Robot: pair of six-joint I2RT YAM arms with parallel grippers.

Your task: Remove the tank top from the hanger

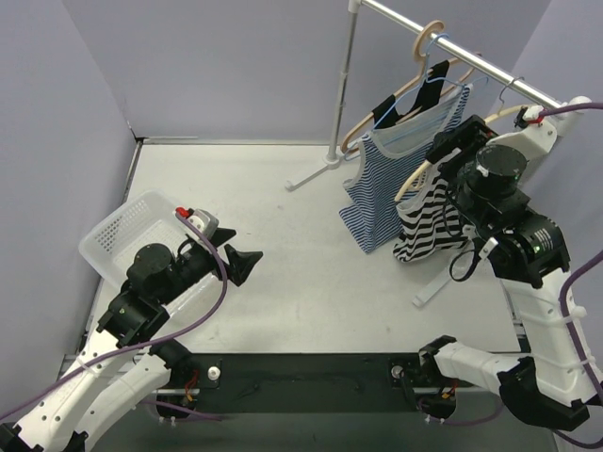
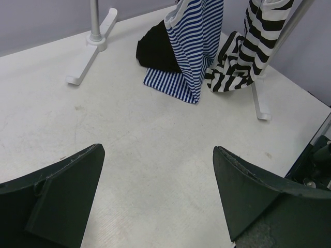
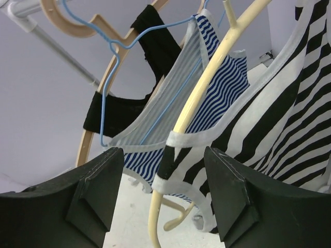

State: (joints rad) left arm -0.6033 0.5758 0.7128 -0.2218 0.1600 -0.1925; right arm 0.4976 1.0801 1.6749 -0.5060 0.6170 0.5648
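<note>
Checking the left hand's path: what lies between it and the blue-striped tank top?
Only bare white table, seen in the left wrist view between left hand and blue-striped tank top.

I can read no text, brand, number or sign in any of my three views. A few faint pale specks sit on the black motor housing [image 1: 539,241] at three o'clock in the top view, too small to make out.

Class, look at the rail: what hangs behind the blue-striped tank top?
A black garment on a wooden hanger. The blue-striped tank top covers most of it, hiding its shape.
</note>
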